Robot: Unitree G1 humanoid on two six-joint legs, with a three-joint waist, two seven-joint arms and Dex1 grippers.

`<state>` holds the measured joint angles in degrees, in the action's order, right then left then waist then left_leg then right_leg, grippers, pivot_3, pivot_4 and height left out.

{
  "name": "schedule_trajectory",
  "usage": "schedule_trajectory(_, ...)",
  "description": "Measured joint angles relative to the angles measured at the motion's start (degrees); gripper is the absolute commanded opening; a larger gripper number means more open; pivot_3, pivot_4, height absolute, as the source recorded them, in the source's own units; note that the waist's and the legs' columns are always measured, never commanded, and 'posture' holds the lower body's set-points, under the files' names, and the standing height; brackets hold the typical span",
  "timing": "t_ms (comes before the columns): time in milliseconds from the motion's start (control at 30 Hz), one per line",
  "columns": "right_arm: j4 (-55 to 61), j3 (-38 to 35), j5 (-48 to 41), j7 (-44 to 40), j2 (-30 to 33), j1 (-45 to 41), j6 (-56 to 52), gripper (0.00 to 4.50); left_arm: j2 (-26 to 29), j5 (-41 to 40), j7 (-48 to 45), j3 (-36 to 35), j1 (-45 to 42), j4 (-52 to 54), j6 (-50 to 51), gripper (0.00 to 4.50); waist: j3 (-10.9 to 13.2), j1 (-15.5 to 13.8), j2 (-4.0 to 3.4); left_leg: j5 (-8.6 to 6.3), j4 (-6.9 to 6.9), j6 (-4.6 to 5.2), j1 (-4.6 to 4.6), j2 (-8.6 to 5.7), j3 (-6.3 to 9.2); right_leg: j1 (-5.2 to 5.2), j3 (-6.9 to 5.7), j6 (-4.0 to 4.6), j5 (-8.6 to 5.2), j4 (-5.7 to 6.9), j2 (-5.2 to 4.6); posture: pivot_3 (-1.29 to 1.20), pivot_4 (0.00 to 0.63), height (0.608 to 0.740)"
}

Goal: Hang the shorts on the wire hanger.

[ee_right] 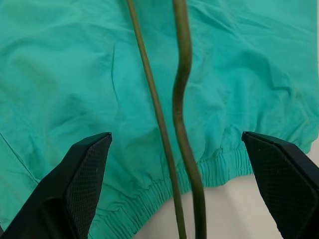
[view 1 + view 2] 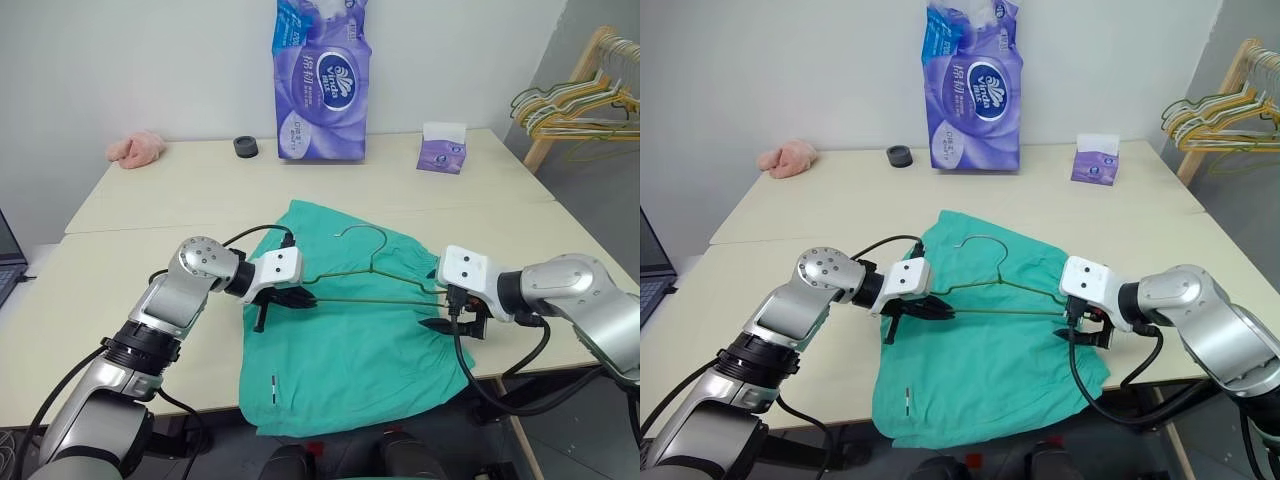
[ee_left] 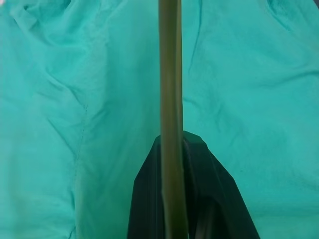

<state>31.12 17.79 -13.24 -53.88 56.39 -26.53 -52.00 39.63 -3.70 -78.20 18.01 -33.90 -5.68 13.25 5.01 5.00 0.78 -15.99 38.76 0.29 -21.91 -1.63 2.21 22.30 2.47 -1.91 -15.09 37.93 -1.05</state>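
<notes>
The left pincer (image 2: 300, 297) is pressed together on the wire hanger (image 2: 372, 285), pinching its left end where the lower bar and the sloping shoulder wire meet; in the left wrist view the olive wire (image 3: 172, 124) runs straight out from between the black fingers (image 3: 209, 199) over teal cloth. From that grip the hanger stretches across to the right pincer (image 2: 447, 318), whose fingers stand spread wide apart on either side of the hanger's right end; the right wrist view shows both wires (image 1: 182, 124) passing through the gap between the two black fingers (image 1: 79, 184), apart from both. Midway between the two pincers the hanger's curved hook rises toward the far side of the bench (image 2: 150, 215). Beneath both pincers lie the shorts (image 2: 350, 360), teal-green, spread flat with their gathered elastic waistband under the right pincer and their near edge drooping over the bench's front edge. Farther out beyond the pincers, at the back of the bench, stand a purple tissue pack (image 2: 322, 85), a small purple tissue box (image 2: 442, 150), a black round cap (image 2: 245, 146) and a pink cloth lump (image 2: 137, 148). Off past the right pincer, a wooden rack holds bunched hangers (image 2: 570, 110).
</notes>
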Motion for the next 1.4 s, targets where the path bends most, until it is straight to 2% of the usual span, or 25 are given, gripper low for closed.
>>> schedule_trajectory(200, -2.83, 3.90, 2.31, -0.29, -0.03, -1.70, 0.07, 1.90, 0.10, 0.60, 0.04, 0.31, -0.01, 1.27, 0.01, 0.00, 0.00, 0.03, 0.00, 0.00, -0.01, 0.00, 0.00, 0.00, 0.00, 0.01, -0.03, 0.00, 0.00, 0.02, 0.00, -0.15, 0.057, 0.740)
schedule_trajectory(367, -3.88, 5.02, 3.01, -1.11, -0.40, -2.37, 0.05, 0.06, 0.21, 0.93, 0.22, 0.31, -0.02, 1.74, 0.10, 0.00, 0.00, 0.04, 0.00, 0.00, 0.00, 0.00, 0.00, 0.00, 0.01, 0.01, -0.03, 0.00, 0.00, 0.02, 0.00, -0.16, 0.058, 0.740)
schedule_trajectory(633, -3.71, 6.12, 3.15, -2.33, -0.12, -2.78, 0.07, 0.02, 0.09, 1.53, 1.45, 0.30, -0.14, 1.80, 0.49, 0.00, 0.00, 0.03, -0.02, 0.00, 0.00, 0.00, 0.00, -0.01, 0.01, 0.01, -0.04, 0.00, 0.00, 0.03, -0.01, -0.16, 0.055, 0.740)
schedule_trajectory(867, -3.04, 5.87, 3.72, -2.33, 0.76, -2.42, 0.10, 0.00, -3.07, -0.10, 3.66, -0.65, -0.17, 1.46, 0.36, 1.94, 0.00, 0.04, -0.02, 0.00, 0.01, 0.00, 0.00, -0.01, 0.02, 0.01, -0.04, 0.00, 0.01, 0.03, -0.01, -0.17, 0.050, 0.740)
schedule_trajectory(1067, -1.97, 1.94, 3.55, -2.16, 2.47, 1.30, 0.39, 0.00, -8.22, -8.64, 7.17, -8.48, -3.18, -2.49, 3.74, 1.94, 0.00, 0.04, 0.00, 0.00, 0.06, 0.00, -0.02, -0.01, 0.03, 0.00, -0.07, -0.01, 0.01, 0.04, -0.02, -0.18, 0.049, 0.740)
schedule_trajectory(1167, -1.48, -2.05, 2.96, -1.88, 4.49, 5.54, 0.11, 0.00, -7.50, -11.22, 8.64, -12.34, -4.06, -4.77, 6.25, 1.94, -0.01, 0.16, -0.02, -0.01, 0.02, -0.01, 0.00, -0.01, 0.03, 0.01, -0.07, -0.01, 0.01, 0.06, -0.01, -0.18, 0.049, 0.740)
schedule_trajectory(1400, -0.46, -14.67, 0.42, -0.14, 5.89, 17.47, -3.33, 0.00, -5.50, -12.31, 9.60, -15.79, -5.07, -11.91, 7.29, 1.94, -0.01, 0.03, -0.01, -0.01, 0.06, -0.02, -0.01, -0.02, 0.02, -0.01, -0.06, -0.01, 0.01, 0.06, -0.02, -0.18, 0.049, 0.740)
